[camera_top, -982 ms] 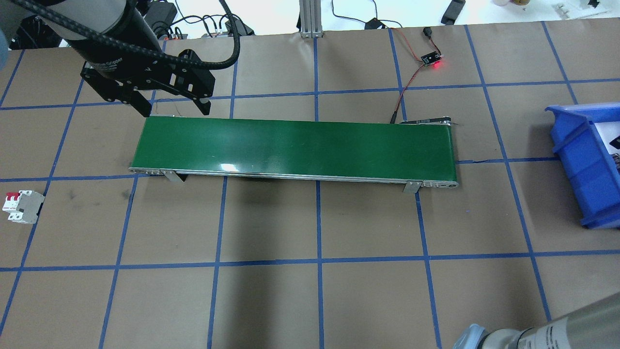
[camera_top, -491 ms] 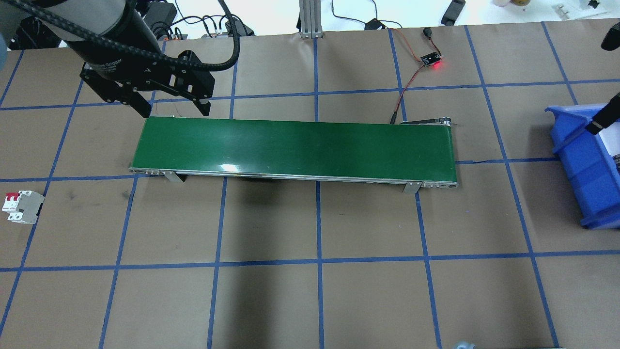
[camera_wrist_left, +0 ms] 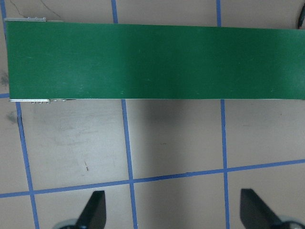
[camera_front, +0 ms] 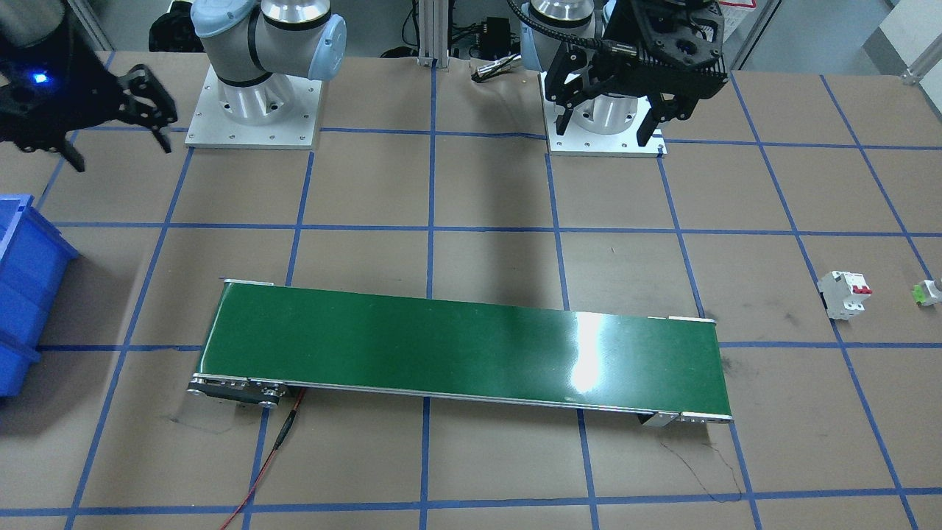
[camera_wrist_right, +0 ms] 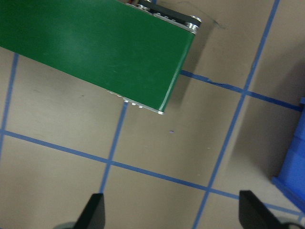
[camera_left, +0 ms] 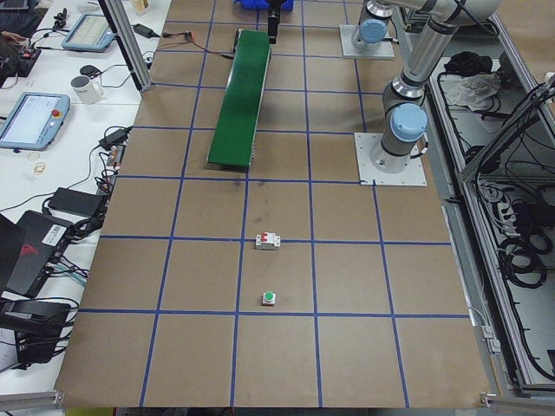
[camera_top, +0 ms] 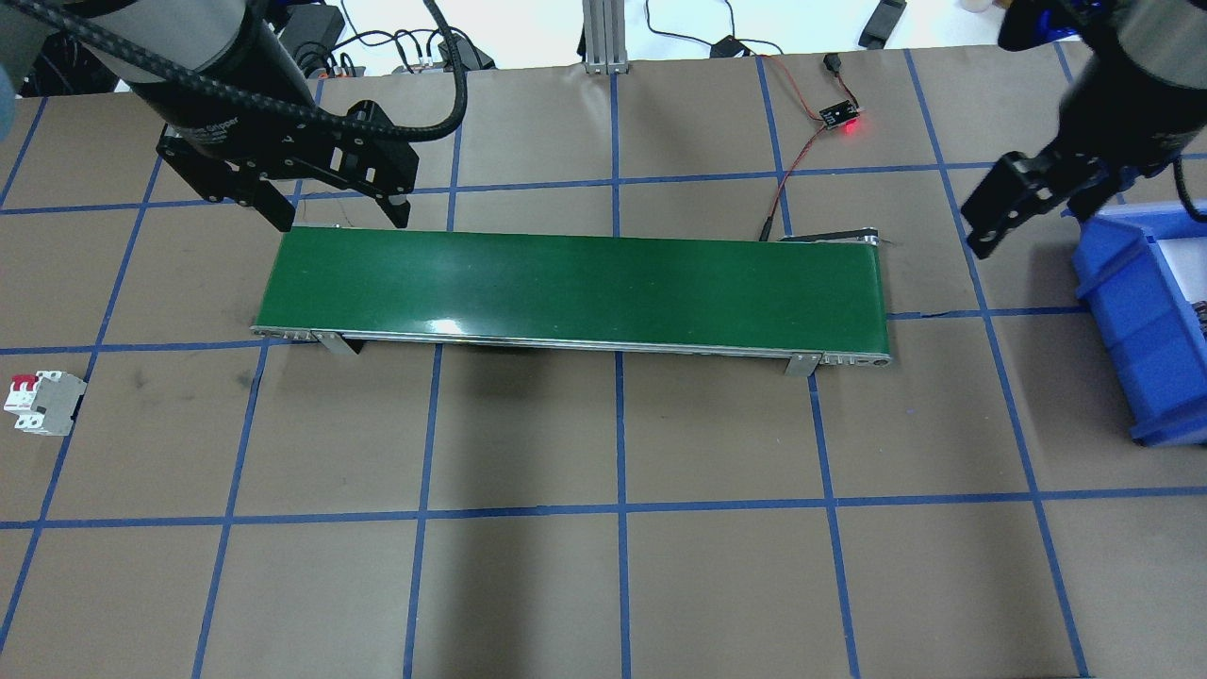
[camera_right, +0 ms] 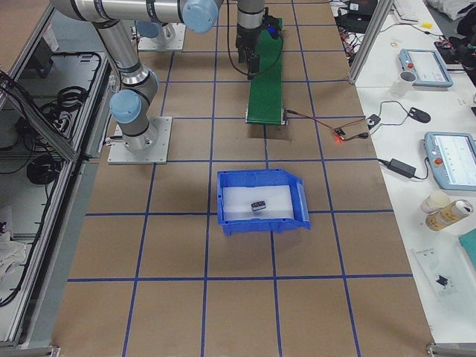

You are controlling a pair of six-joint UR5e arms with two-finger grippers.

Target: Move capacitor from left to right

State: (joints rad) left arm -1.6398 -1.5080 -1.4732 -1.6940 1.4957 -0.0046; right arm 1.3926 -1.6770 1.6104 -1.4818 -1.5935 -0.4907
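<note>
The capacitor [camera_right: 259, 206], a small dark part with pale markings, lies on the white floor of the blue bin [camera_right: 260, 223] in the exterior right view. My left gripper [camera_top: 338, 212] is open and empty, high over the far left corner of the green conveyor belt [camera_top: 575, 288]. It also shows in the front view [camera_front: 605, 129] and the left wrist view [camera_wrist_left: 174, 214]. My right gripper [camera_top: 1051, 212] is open and empty, in the air between the belt's right end and the bin [camera_top: 1132, 321]. It also shows in the front view [camera_front: 118, 147] and the right wrist view [camera_wrist_right: 174, 214].
A white breaker with red switches [camera_top: 42, 403] stands on the table at the left. A tiny green-and-white part [camera_front: 926, 292] lies beyond it. A sensor board with a red light [camera_top: 839, 118] and its wires lie behind the belt's right end.
My right arm has swung from the bottom right corner of the overhead view up to the top right, beside the bin. My left gripper has barely moved.
</note>
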